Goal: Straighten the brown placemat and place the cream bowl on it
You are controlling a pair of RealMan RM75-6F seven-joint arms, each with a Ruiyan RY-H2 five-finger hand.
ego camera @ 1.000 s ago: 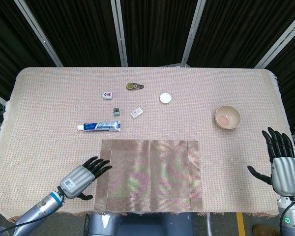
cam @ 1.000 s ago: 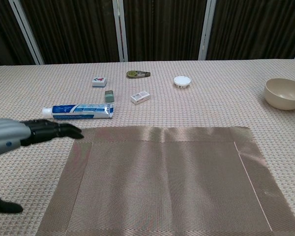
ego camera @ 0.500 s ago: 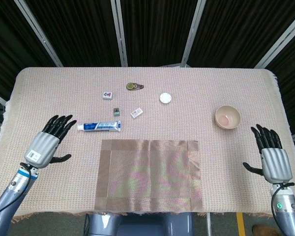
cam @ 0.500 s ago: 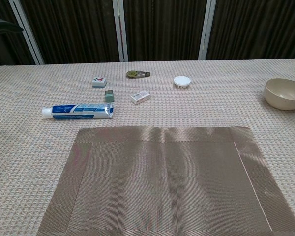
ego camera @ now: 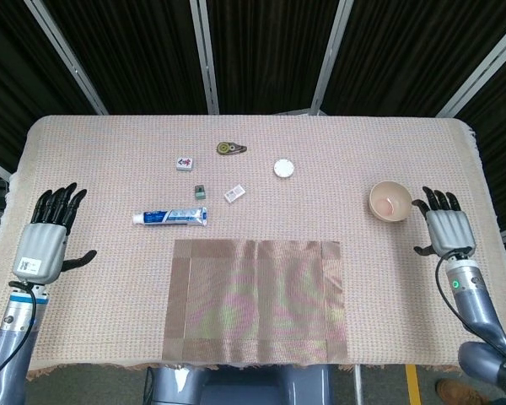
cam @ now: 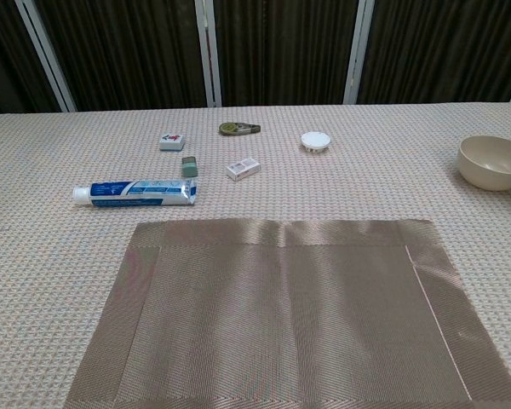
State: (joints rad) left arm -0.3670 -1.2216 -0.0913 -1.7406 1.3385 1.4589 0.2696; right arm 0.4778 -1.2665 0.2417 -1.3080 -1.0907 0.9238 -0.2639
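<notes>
Head view — placemat (ego camera: 255,299) square, bowl (ego camera: 390,201) beside right robot hand (ego camera: 444,232).

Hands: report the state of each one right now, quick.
Left hand: open, fingers spread, holding nothing.
Right hand: open, holding nothing, just beside the cream bowl.

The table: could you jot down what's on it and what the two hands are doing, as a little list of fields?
mat: brown mat lies flat and square at the near edge, nothing on it
bowl: cream bowl sits upright on the cloth, far right, off the mat
right hand: right hand open, just beside the bowl, not holding it
left hand: left hand open, at the far left, holding nothing
other items: toothpaste, white cap, tile, tape roller, two small packets behind the mat
task state: bowl not yet on mat
</notes>
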